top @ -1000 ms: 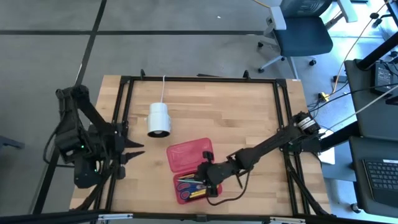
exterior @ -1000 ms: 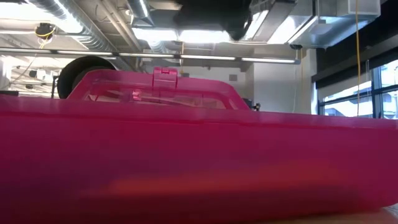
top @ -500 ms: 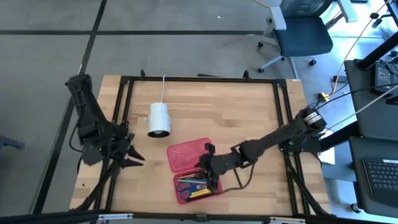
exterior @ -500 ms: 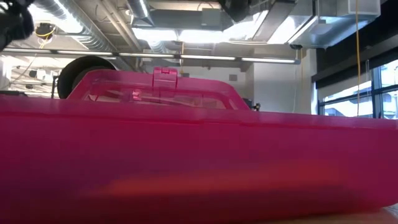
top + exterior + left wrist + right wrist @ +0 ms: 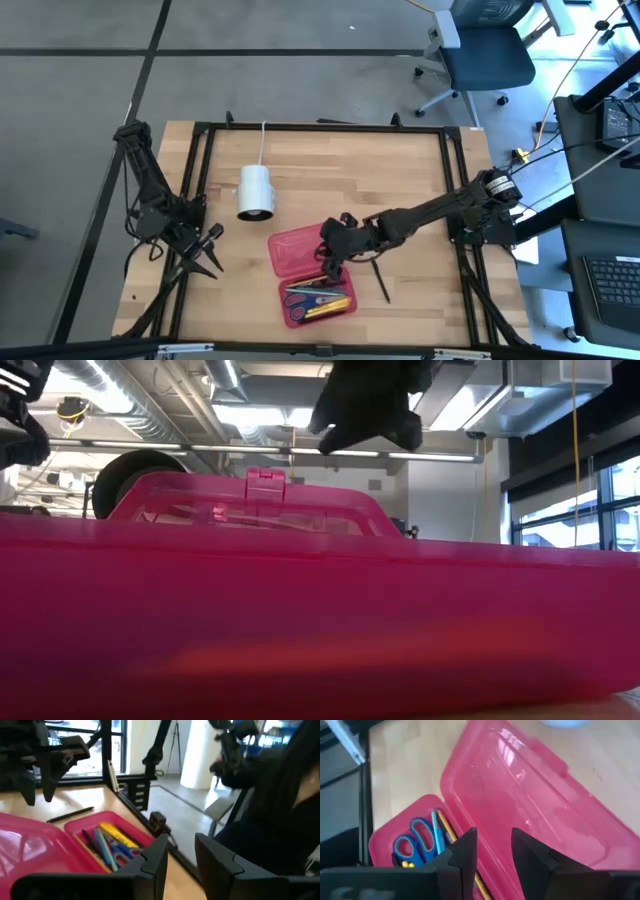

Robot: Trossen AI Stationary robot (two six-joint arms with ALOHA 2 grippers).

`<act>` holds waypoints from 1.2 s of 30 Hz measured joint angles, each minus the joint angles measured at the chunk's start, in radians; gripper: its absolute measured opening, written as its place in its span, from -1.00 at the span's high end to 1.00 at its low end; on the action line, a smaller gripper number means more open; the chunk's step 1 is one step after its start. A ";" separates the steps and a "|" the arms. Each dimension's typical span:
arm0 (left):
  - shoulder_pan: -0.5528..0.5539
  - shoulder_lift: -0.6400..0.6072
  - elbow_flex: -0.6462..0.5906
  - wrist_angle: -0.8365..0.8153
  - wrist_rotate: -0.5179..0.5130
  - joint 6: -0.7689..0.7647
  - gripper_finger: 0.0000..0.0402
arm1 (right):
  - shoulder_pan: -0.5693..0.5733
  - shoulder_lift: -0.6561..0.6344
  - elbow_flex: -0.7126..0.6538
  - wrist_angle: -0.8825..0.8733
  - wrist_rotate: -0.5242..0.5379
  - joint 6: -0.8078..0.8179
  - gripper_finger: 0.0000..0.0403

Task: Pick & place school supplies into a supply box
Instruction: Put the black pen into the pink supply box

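The red case (image 5: 310, 275) lies open near the bench's front edge, scissors (image 5: 298, 298) and pencils (image 5: 325, 305) inside; one black pen (image 5: 381, 280) remains on the bench beside it. Right gripper (image 5: 328, 262) hovers empty above, fingers narrowly apart; left gripper (image 5: 212, 250) waits likewise at the left edge.

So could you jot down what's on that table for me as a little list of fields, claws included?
box: red supply box lying open, lid tilted back behind the tray, its far edge raised off the table
inside the tray: blue-handled scissors, yellow pencils
outside the box: one dark pen on the wood, just right of the tray
other thing: white cylinder with a cord, behind the box
right claw: above the open box, fingers apart, holding nothing
left claw: at the table's left edge, fingers apart, holding nothing
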State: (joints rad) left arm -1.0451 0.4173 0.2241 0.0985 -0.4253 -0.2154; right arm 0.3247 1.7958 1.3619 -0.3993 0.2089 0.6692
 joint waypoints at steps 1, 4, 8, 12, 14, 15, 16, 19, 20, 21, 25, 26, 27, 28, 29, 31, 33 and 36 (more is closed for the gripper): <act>0.000 -0.004 -0.005 -0.011 0.001 0.012 0.55 | -0.002 0.000 0.000 -0.014 -0.001 0.032 0.39; 0.000 -0.005 -0.005 -0.082 0.002 0.018 0.55 | -0.009 0.000 0.000 -0.056 -0.010 0.114 0.39; 0.000 -0.003 -0.005 -0.165 0.002 -0.033 0.53 | -0.029 0.000 0.000 -0.103 -0.061 0.175 0.39; 0.000 -0.003 -0.005 -0.183 -0.002 -0.109 0.53 | -0.057 0.000 0.000 -0.120 -0.071 0.193 0.39; 0.000 -0.003 -0.005 -0.167 -0.009 -0.106 0.53 | -0.072 0.000 0.000 -0.119 -0.056 0.194 0.39; 0.000 -0.003 -0.005 -0.166 -0.010 -0.096 0.54 | -0.079 0.000 0.000 -0.119 -0.046 0.195 0.39; 0.000 -0.003 -0.005 -0.167 -0.009 -0.084 0.54 | -0.087 0.000 0.000 -0.119 -0.035 0.200 0.39; 0.000 -0.003 -0.005 -0.185 0.005 -0.069 0.55 | -0.106 0.000 0.000 -0.119 -0.020 0.217 0.39; 0.000 -0.003 -0.005 -0.187 0.010 -0.069 0.54 | -0.111 0.000 0.000 -0.118 -0.019 0.219 0.39; 0.000 -0.002 -0.005 -0.186 0.011 -0.069 0.54 | -0.115 0.000 0.000 -0.118 -0.018 0.220 0.39; 0.000 -0.002 -0.005 -0.185 0.008 -0.013 0.53 | -0.131 0.000 0.000 -0.118 -0.019 0.245 0.39; 0.000 -0.002 -0.005 -0.175 0.005 -0.003 0.54 | -0.136 0.000 0.000 -0.118 -0.021 0.270 0.39; 0.000 -0.002 -0.005 -0.164 0.005 -0.001 0.54 | -0.143 0.000 0.000 -0.118 -0.026 0.290 0.39; 0.000 -0.003 -0.005 -0.155 0.010 -0.002 0.54 | -0.149 0.001 0.000 -0.118 -0.033 0.301 0.39; -0.001 -0.003 -0.005 -0.138 0.034 0.001 0.55 | -0.155 0.001 0.000 -0.118 -0.043 0.309 0.39; -0.009 -0.005 -0.005 -0.074 0.138 0.044 0.55 | -0.164 0.001 0.000 -0.123 -0.069 0.328 0.39; -0.023 -0.012 -0.005 0.025 0.287 0.148 0.54 | -0.168 0.002 0.006 -0.148 -0.098 0.346 0.39; -0.038 -0.027 -0.016 0.103 0.397 0.228 0.53 | -0.168 0.003 0.059 -0.237 -0.105 0.355 0.39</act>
State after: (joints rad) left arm -1.0831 0.3902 0.2077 0.2019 -0.0280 0.0127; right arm 0.1570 1.7988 1.4213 -0.6368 0.1042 1.0239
